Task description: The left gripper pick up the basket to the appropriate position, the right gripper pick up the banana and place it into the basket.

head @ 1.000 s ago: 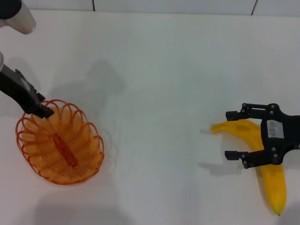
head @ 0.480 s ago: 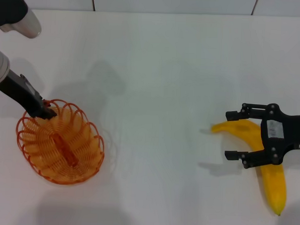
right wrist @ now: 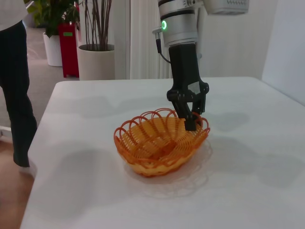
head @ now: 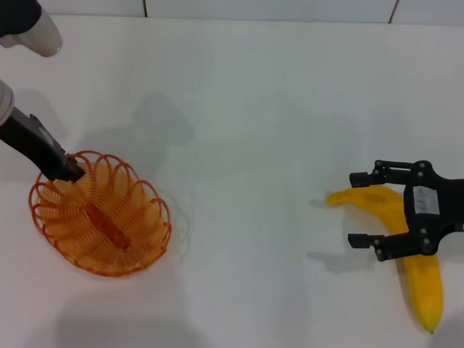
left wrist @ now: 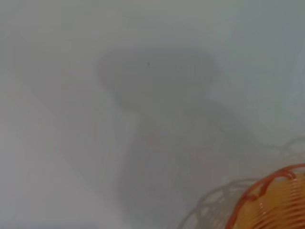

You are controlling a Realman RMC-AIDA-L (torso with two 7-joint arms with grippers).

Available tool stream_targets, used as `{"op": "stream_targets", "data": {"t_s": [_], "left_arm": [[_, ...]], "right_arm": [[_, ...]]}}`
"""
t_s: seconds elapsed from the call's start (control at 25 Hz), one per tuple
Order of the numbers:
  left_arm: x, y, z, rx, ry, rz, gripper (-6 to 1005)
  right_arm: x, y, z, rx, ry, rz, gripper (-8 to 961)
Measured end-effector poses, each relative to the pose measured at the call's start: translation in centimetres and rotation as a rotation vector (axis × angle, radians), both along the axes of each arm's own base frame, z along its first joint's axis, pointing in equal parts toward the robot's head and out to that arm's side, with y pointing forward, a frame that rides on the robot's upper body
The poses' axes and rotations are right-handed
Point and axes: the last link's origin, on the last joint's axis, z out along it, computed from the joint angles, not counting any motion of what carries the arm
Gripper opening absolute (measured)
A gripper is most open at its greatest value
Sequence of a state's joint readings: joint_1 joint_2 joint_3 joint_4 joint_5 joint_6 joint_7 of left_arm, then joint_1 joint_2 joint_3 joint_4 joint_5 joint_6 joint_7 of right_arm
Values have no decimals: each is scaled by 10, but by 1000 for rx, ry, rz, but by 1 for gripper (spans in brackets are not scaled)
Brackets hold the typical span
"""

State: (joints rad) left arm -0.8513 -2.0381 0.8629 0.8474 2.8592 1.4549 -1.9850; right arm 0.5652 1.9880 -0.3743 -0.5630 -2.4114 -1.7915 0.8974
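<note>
The orange wire basket [head: 99,218] is at the left of the white table, resting on it. My left gripper [head: 66,169] is shut on the basket's far-left rim. In the right wrist view the basket [right wrist: 159,140] shows with the left gripper [right wrist: 190,119] pinching its rim, and a piece of the rim [left wrist: 267,200] shows in the left wrist view. The yellow banana [head: 421,286] lies at the right. My right gripper [head: 354,209] is open, with one finger on each side of the banana's upper end.
The white table [head: 258,106] stretches between the basket and the banana. In the right wrist view, a standing person [right wrist: 16,81] and potted plants [right wrist: 95,52] are beyond the table's far edge.
The basket has shifted a little to the right and turned, held by the left gripper. The right gripper and the banana have not moved.
</note>
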Motion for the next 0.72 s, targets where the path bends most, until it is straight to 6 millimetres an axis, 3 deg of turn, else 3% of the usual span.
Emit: {"op": "stream_targets", "data": {"t_s": [0.72], "left_arm": [[21,-6,5,-43,-96,-23,124]], "right_arm": [[3,-2,1,2,-3,-8,889]]}}
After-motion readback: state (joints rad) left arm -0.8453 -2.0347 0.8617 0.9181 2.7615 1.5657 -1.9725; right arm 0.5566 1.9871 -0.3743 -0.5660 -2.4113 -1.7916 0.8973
